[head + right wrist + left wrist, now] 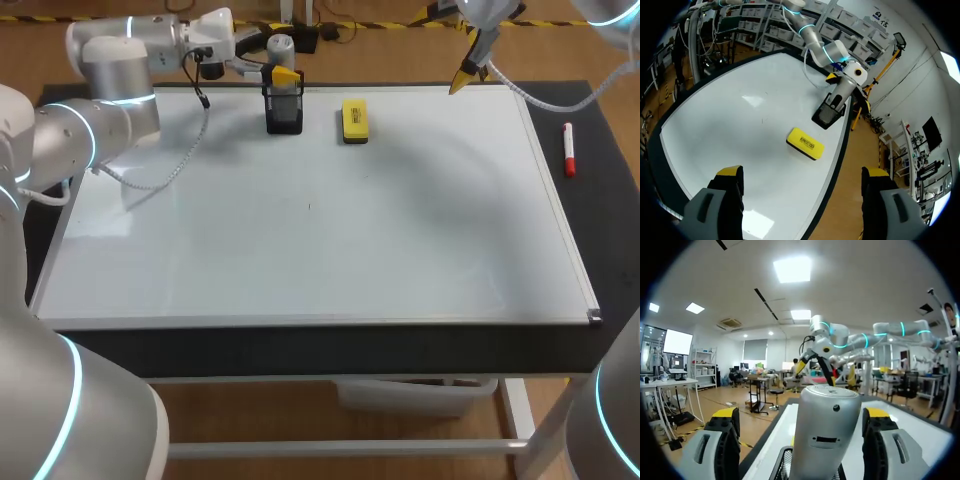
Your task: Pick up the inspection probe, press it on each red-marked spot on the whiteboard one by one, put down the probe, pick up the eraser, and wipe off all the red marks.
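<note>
Head view: we're seeing the inspection probe (281,55) standing upright in its black holder (284,112) at the whiteboard's (300,230) far edge, eraser (354,120) just to its right. One small, faint mark is showing on the board. Our left gripper (799,440) is straddling the probe, fingers apart, not touching it. Our right gripper (801,195) is hovering spread wide, holding nothing. Probe looks rigid, smooth, likely slippery; we're judging a mid-body grip safest.
</note>
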Tool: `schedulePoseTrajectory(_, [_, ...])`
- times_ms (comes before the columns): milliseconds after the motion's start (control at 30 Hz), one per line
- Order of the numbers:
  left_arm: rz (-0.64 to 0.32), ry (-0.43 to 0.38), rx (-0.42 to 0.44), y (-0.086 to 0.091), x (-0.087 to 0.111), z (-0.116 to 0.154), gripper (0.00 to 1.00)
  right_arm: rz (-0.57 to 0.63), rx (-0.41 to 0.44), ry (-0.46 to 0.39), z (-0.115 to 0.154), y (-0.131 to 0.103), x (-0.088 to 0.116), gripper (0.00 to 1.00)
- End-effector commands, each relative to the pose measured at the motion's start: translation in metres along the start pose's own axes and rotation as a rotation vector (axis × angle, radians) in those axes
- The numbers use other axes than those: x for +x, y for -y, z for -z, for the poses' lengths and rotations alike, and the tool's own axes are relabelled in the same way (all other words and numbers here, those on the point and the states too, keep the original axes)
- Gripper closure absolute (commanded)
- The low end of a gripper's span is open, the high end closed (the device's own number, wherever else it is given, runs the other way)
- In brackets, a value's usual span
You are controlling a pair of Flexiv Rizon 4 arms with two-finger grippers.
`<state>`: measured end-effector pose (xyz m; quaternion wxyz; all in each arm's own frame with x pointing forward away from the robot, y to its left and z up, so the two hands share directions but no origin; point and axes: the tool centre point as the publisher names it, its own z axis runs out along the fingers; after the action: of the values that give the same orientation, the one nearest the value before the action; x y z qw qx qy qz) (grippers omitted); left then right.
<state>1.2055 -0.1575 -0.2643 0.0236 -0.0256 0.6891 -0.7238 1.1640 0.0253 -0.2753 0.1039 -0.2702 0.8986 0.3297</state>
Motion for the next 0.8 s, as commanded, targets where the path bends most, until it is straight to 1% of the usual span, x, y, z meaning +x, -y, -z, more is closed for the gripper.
schedulePoseTrajectory(33, [-0.011,-0.188,-0.027,0.006,-0.004,0.006,0.00,0.001,0.004,-0.005,0.001,0.000,0.000,0.00])
schedulePoseTrajectory(133, [-0.048,-0.129,-0.097,0.010,-0.003,0.013,0.00,0.001,0.004,-0.005,0.001,0.000,0.000,0.00])
schedulePoseTrajectory(167, [-0.050,-0.117,-0.104,0.011,-0.003,0.015,0.00,0.001,0.004,-0.005,0.001,0.000,0.000,0.00])
schedulePoseTrajectory(267, [-0.073,-0.053,-0.181,0.014,-0.002,0.023,0.00,0.001,0.004,-0.005,0.001,0.000,0.000,0.00])
schedulePoseTrajectory(333, [-0.095,-0.014,-0.250,0.017,0.000,0.030,0.00,0.001,0.004,-0.005,0.001,0.000,0.000,0.00])
schedulePoseTrajectory(433, [-0.122,0.030,-0.294,0.021,0.003,0.041,0.00,0.001,0.004,-0.005,0.001,0.000,0.000,0.00])
schedulePoseTrajectory(567, [-0.148,0.112,-0.362,0.022,0.007,0.057,0.00,0.001,0.004,-0.005,0.001,0.000,0.000,0.00])
schedulePoseTrajectory(800, [-0.218,0.239,-0.509,0.023,0.017,0.078,0.00,0.001,0.004,-0.005,0.001,0.000,0.000,0.00])
